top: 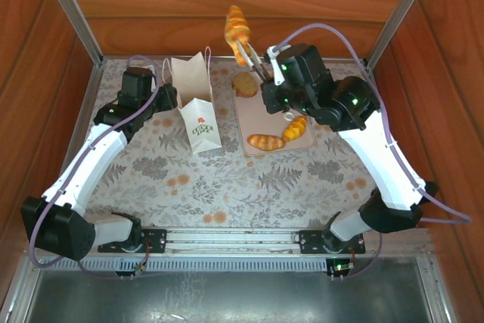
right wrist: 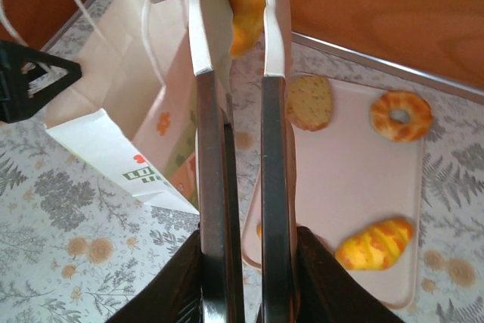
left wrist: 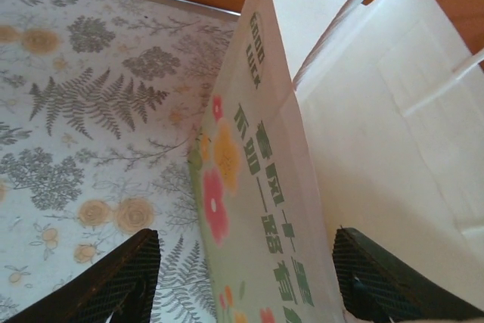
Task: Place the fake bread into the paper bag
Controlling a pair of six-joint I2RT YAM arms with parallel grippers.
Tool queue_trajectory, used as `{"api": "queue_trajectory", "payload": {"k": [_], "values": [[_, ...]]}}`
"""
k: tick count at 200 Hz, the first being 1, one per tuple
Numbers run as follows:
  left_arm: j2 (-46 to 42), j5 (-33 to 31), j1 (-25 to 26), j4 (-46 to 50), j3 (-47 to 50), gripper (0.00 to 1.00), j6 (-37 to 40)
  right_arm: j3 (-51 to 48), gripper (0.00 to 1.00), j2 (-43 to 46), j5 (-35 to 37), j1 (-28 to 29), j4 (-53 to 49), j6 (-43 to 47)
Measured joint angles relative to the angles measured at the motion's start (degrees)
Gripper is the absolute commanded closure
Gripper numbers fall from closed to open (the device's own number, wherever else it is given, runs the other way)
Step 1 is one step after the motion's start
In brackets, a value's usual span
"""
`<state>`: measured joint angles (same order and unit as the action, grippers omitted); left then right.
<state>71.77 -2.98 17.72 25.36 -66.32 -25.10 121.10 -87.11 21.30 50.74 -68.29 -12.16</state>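
White loop-handled paper bag (top: 198,111) stands open, its printed wall between the parted jaws of the left gripper (left wrist: 243,251). Right of its rim, the right gripper (right wrist: 246,262) clamps metal tongs (right wrist: 208,149) pinching a golden braided roll (top: 237,28) aloft.

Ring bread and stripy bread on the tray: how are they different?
The ring bread has a hole in its middle; the stripy bread is a solid oval. The ring is plain golden-brown; the stripy one is yellow with orange bands. In the right wrist view the ring lies farther along the tray. Both rest on it.
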Motion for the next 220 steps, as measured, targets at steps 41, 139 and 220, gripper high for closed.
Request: {"api": "queue_trajectory", "payload": {"k": [41,139,220], "values": [[-0.63,-1.38,0.0,0.33,0.2,0.52,0.26,7.15,0.87,-6.86,0.42,4.31,0.44,2.47],[-1.95,-2.78,0.0,0.55,0.5,0.59,1.11,14.21,0.86,-21.73,-0.87,7.52,1.4,3.91],[-2.23,-3.41,0.0,1.55,0.52,0.6,1.14,15.5,0.85,-24.5,-1.86,7.52,-2.75,7.82]]}}
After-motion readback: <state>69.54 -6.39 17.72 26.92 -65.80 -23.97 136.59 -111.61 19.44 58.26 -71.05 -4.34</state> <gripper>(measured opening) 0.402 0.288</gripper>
